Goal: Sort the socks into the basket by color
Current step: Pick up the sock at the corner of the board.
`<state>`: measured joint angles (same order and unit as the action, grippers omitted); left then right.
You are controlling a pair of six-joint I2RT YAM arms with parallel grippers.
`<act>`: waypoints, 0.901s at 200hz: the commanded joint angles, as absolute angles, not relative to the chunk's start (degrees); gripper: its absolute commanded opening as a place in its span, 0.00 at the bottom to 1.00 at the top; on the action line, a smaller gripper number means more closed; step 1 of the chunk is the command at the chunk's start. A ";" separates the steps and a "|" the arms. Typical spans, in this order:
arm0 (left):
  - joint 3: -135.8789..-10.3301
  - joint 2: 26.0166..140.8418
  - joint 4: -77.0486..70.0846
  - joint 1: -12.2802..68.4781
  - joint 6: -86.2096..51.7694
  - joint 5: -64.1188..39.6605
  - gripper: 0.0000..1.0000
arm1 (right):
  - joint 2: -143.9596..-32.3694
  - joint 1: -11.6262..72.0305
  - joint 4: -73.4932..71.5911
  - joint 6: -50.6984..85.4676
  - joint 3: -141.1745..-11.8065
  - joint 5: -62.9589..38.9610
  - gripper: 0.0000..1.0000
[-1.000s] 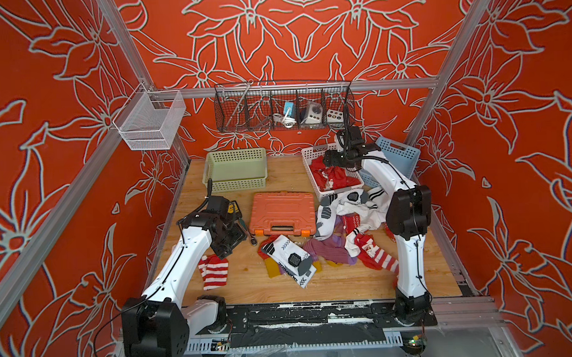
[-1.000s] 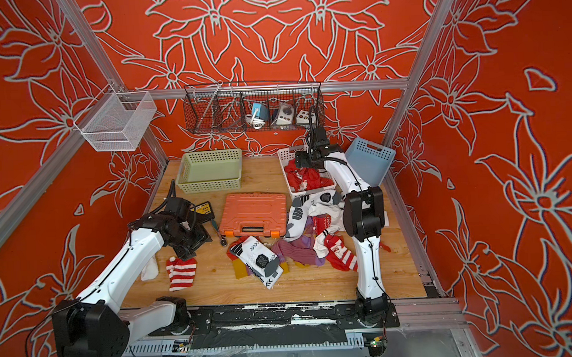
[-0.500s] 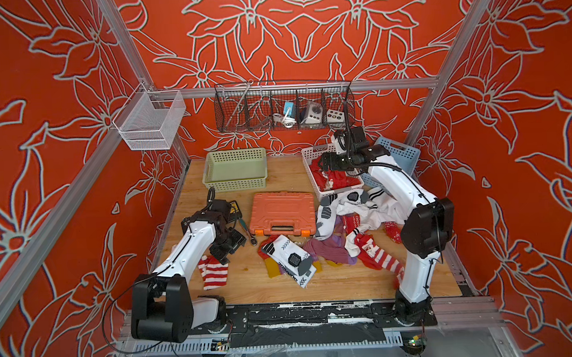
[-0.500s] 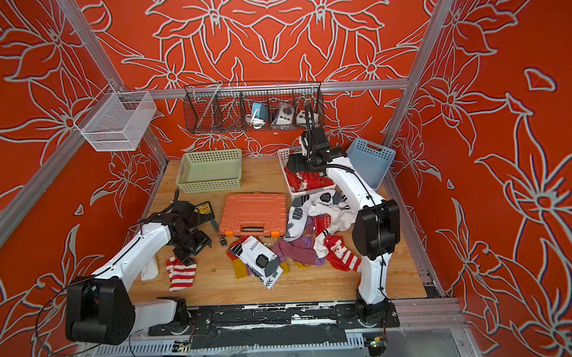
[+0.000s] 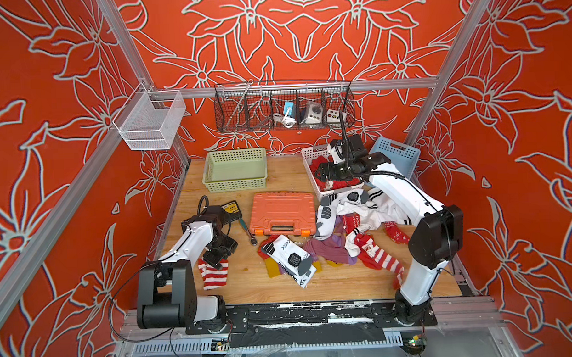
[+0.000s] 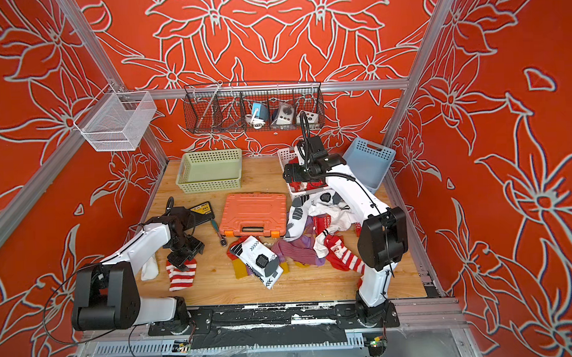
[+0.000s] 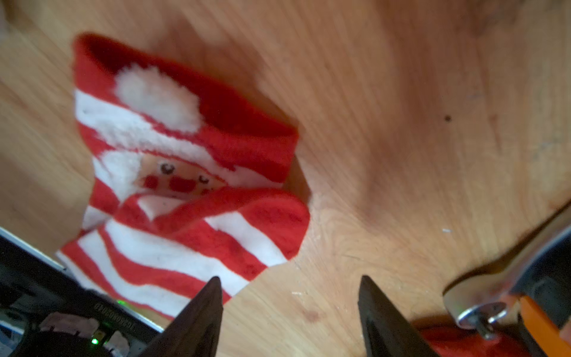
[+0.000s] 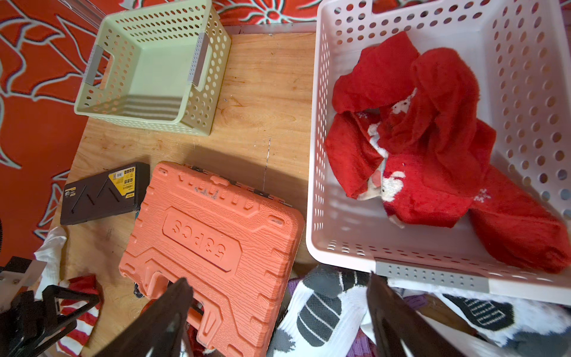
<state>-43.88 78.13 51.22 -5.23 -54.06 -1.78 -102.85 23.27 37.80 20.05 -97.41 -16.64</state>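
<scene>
Your left gripper (image 7: pixel 289 278) hangs low over the table (image 7: pixel 401 123). Its 2 fingers (image 7: pixel 204 309) are spread apart with only bare wood between them, and it holds nothing. 1 fingertip overlaps the edge of the red-and-white striped sock (image 7: pixel 185 201), but that wrist view is blurred, so you cannot tell whether it touches the fabric. In both top views this sock lies folded on the wood near the left arm; a white sock lies close beside it on the left.

Your right gripper (image 8: pixel 278 278) is released too, with both jaws wide and empty. It hovers above the near wall of the white basket (image 8: pixel 315 185) and the white socks with black-grey marks (image 8: pixel 318 312) lying just outside it. Several red socks (image 8: pixel 432 148) sit bunched inside that basket.

Most of the other socks form a loose pile (image 5: pixel 345 236) of white, purple and red. It lies on the table between the orange case (image 5: pixel 281 213) and the right arm. The green basket (image 8: pixel 204 102) stands at the back, and the blue basket (image 5: pixel 398 152) leans tilted in the far right corner.
</scene>
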 commanded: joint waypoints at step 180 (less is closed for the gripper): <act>-45.18 67.11 43.64 -3.26 -48.36 -7.89 0.00 | -97.62 26.15 40.97 19.68 -96.62 -19.74 0.90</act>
